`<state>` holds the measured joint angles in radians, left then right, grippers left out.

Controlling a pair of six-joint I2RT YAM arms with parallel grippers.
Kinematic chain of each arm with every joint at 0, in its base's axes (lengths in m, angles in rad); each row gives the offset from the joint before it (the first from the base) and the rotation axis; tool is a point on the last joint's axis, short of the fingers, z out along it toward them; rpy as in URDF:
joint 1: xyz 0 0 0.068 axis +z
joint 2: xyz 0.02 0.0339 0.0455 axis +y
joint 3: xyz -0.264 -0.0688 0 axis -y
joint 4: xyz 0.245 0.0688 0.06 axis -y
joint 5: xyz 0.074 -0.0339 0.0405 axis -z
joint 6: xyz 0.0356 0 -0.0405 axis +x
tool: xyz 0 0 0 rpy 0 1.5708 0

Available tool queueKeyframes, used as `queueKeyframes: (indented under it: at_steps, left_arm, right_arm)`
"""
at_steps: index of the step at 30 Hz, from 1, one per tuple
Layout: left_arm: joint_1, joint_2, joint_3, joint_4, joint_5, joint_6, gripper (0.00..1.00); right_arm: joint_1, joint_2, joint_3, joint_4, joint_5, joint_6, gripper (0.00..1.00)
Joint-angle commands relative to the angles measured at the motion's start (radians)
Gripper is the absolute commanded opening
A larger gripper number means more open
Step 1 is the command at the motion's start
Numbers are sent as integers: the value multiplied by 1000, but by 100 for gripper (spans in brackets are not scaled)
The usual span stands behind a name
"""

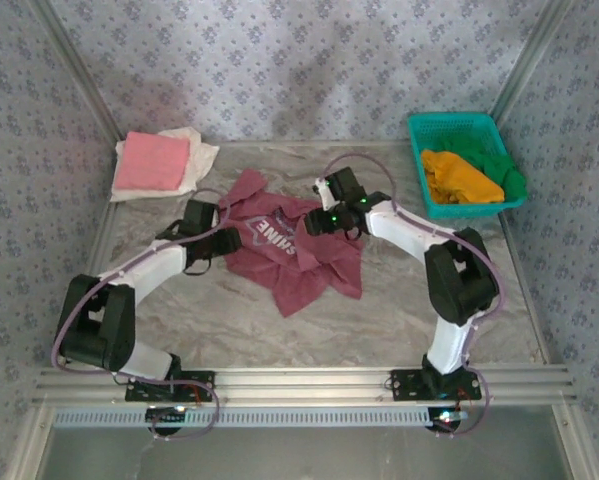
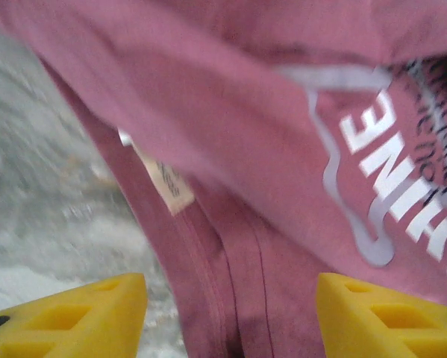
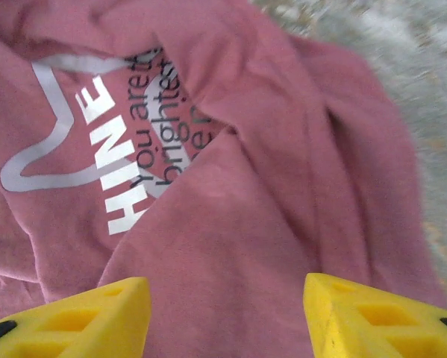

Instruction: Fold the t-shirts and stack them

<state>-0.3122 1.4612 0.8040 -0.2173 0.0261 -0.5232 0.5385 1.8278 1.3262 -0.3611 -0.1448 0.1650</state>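
Left wrist view: we note the left fingers point(image 2: 74, 317) cut off by the bottom edge, only their yellow ends showing. The tabletop point(image 2: 36, 171) is smeared with blur. The maroon shirt point(image 2: 230, 134) runs off the top, right and bottom edges. Its white print point(image 2: 402, 186) is clipped at the right edge. We cannot read the blurred sewn label point(image 2: 171, 190).

Right wrist view: the right fingers point(image 3: 372, 317) are cropped likewise. A fold swallows part of the small grey lettering point(image 3: 167, 104).

Top view: the pink shirt point(image 1: 151, 162) covers most of the cream shirt point(image 1: 201, 150). The orange shirt point(image 1: 459, 178) hides part of the green shirt point(image 1: 507, 172).
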Motion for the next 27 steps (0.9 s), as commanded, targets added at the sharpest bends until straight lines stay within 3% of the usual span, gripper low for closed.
queueKeyframes:
  at_steps: [1, 5, 8, 10, 12, 15, 17, 21, 24, 27]
  left_arm:
    - [-25, 55, -15, -9, 19, -92, 62]
    - [-56, 112, -18, 39, 29, -93, 62]
    - [-68, 148, -13, 63, 30, -98, 57]
    - [-70, 164, -17, 63, 31, -104, 48]
    - [-71, 164, -34, 70, 31, -108, 29]
    - [-70, 141, -57, 82, 10, -104, 16]
    - [-68, 122, -64, 85, 1, -104, 2]
    - [-45, 77, -82, 67, -10, -107, 0]
    - [-2, 23, -101, 35, -16, -100, 0]
    - [54, -42, -121, -19, -24, -86, 0]
  right_arm:
    - [-19, 74, 75, -59, 56, -3, 61]
    - [-65, 174, 175, -86, 92, -4, 63]
    - [-94, 270, 280, -123, 76, -5, 63]
    - [-100, 314, 327, -128, 70, -6, 63]
    - [-102, 351, 372, -134, 61, -2, 63]
    - [-99, 399, 402, -128, 36, 13, 63]
    - [-107, 438, 436, -144, 1, 16, 63]
    - [-116, 467, 459, -126, -76, 15, 38]
    - [-120, 449, 457, -125, -48, 17, 9]
    - [-137, 403, 447, -137, 3, 41, 0]
